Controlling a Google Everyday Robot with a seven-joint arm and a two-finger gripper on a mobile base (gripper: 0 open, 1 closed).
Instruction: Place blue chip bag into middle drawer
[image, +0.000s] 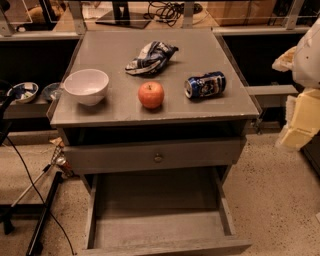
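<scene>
**Operator:** Where is the gripper, and what is its state?

**Manual:** You will find the gripper (299, 117) at the right edge of the view, beside the cabinet and apart from the surface (110, 55). It is released and fully open. It does not hold the bag.

**Operator:** Where is the blue chip bag?

**Manual:** The blue chip bag (151, 57) lies on the surface, toward the rear and near the middle. From the gripper it lies toward the left of the view and farther back, well apart. A drink can (205, 84) lies on its side roughly between the two, nearer the bag. An apple (151, 94) stands just in front of the bag, not touching it. A white bowl (86, 86) stands at the front left.

**Operator:** How does the bag's long axis run?

**Manual:** It runs on a slant, from the near-left end to the far-right end. You should probably come in over the can and descend from above, with the gripper set across the bag's narrow width.

**Operator:** And the destination?

**Manual:** The middle drawer (155, 227) stands pulled out below the closed drawer front (158, 158) with the round knob. It lies lower than the bag and nearer the viewer. Expect a carry forward past the apple, then down.
</scene>
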